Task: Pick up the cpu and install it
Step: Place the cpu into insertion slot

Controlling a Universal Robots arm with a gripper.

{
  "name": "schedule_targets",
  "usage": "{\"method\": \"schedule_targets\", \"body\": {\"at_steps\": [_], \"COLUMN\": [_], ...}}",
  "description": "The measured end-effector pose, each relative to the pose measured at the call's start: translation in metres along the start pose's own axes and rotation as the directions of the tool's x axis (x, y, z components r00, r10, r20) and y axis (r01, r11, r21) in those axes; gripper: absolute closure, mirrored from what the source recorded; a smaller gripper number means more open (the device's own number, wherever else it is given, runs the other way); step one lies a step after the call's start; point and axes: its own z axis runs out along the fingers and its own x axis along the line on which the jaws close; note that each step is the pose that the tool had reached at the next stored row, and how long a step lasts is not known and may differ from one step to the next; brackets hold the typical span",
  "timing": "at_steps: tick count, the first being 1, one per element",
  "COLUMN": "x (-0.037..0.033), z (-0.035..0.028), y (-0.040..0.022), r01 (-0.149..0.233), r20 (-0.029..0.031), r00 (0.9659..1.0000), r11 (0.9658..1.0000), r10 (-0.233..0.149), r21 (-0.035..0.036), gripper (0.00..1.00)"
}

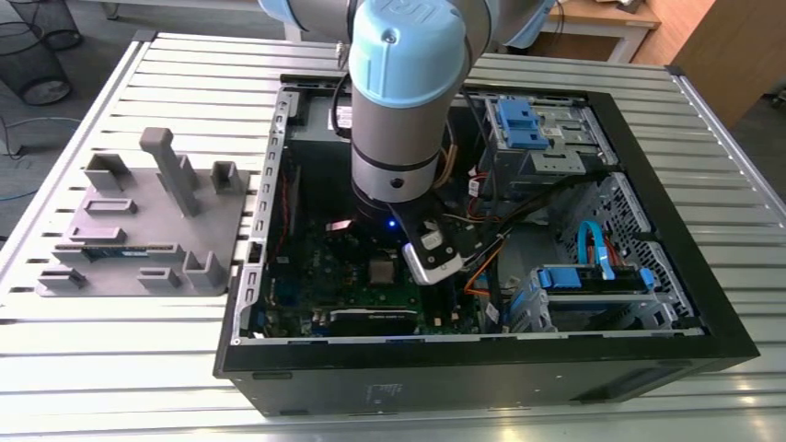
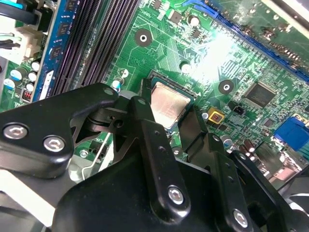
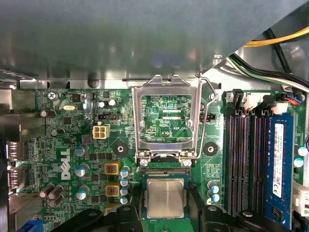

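cpu [image 3: 165,197] noted flat at the motherboard [image 3: 72,159] socket, metal lid up, beside the hinged-open load plate [image 3: 166,121]. gripper [image 3: 165,216] straddling two opposite edges; unable to tell whether clamped or slack. judged light, rigid, slick-topped, delicate underneath; best held by the side edges only. square, so no long axis; sides parallel to the socket frame.

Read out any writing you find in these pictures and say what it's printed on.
motherboard: large white brand logo in the first wrist view, left unquoted.
Inside the open socket frame: small white board lettering, too small to read reliably.
memory stick: white label, print too small to read.
cpu: no legible marking on its lid.
arm: brand mark on a joint cap in the exterior view, left unquoted.
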Motion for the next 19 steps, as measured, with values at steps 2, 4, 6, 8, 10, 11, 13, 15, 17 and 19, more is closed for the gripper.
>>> {"method": "schedule_targets", "body": {"at_steps": [2, 4, 6, 8, 10, 11, 13, 15, 17, 19], "x": [0.0001, 0.0001, 0.0, 0.0, -0.0001, -0.0001, -0.0001, -0.0001, -0.0001, -0.0002], "z": [0.0004, 0.0009, 0.0013, 0.0017, 0.0018, 0.0018, 0.0018, 0.0018, 0.0018, 0.0012], "y": [0.0, 0.0, 0.0001, 0.0002, 0.0002, 0.0002, 0.0002, 0.0003, 0.0003, 0.0004], "r01": [0.0, 0.0, 0.0, 0.0, 0.0, 0.0, 0.0, 0.0, 0.0, 0.0], "r20": [-0.0001, -0.0002, -0.0001, -0.0001, 0.0, 0.0, 0.0, 0.0, 0.0, 0.0002], "r00": [1.0, 1.0, 1.0, 1.0, 1.0, 1.0, 1.0, 1.0, 1.0, 1.0], "r11": [1.0, 1.0, 1.0, 1.0, 1.0, 1.0, 1.0, 1.0, 1.0, 1.0], "r10": [0.0, 0.0, 0.0, 0.0, 0.0, 0.0, 0.0, 0.0, 0.0, 0.0], "r21": [0.0002, 0.0003, 0.0003, 0.0001, 0.0, 0.0, 0.0001, 0.0, 0.0, -0.0004], "gripper": [0.53, 0.53, 0.53, 0.53, 0.53, 0.53, 0.53, 0.53, 0.53, 0.53]}}
